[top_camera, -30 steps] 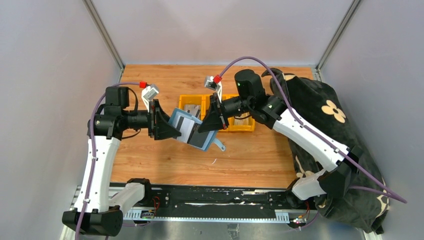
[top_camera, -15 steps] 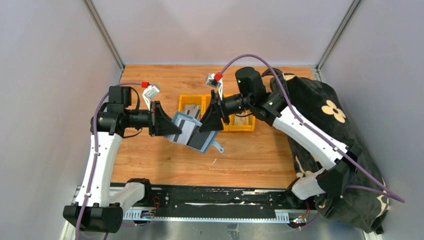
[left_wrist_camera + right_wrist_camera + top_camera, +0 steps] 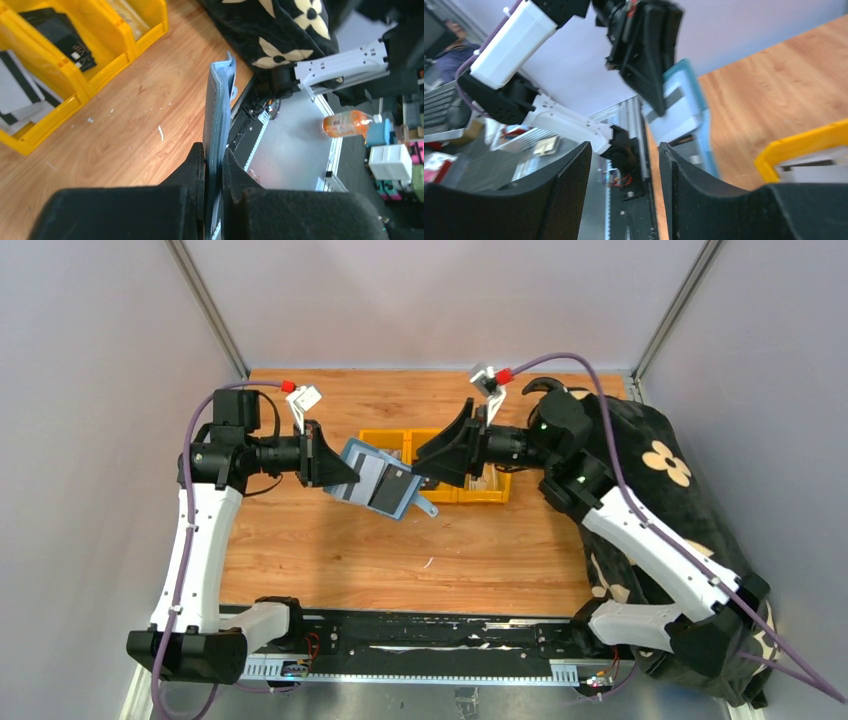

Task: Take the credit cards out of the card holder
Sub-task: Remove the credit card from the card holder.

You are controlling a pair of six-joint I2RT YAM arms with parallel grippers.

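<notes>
Pinching the card holder (image 3: pixel 219 110) edge-on in the left end effector (image 3: pixel 214 156), pressing the fingers tight against both faces. Holding it straight out ahead of the fingertips, hanging clear above the desk (image 3: pixel 350 550). Showing a dark grey card (image 3: pixel 394 488) on the upturned face, out past the fingertips, and a small tab (image 3: pixel 427 509) at the far end. Hovering just beyond that end with the right end effector (image 3: pixel 432 455), spreading its fingers wide and touching nothing. Lying farther off, below and behind both end effectors: yellow bins (image 3: pixel 384 444) containing loose cards (image 3: pixel 60 32), dark and grey-white. Bunching up farthest out, behind the right end effector: a black flowered cloth (image 3: pixel 650 460).
</notes>
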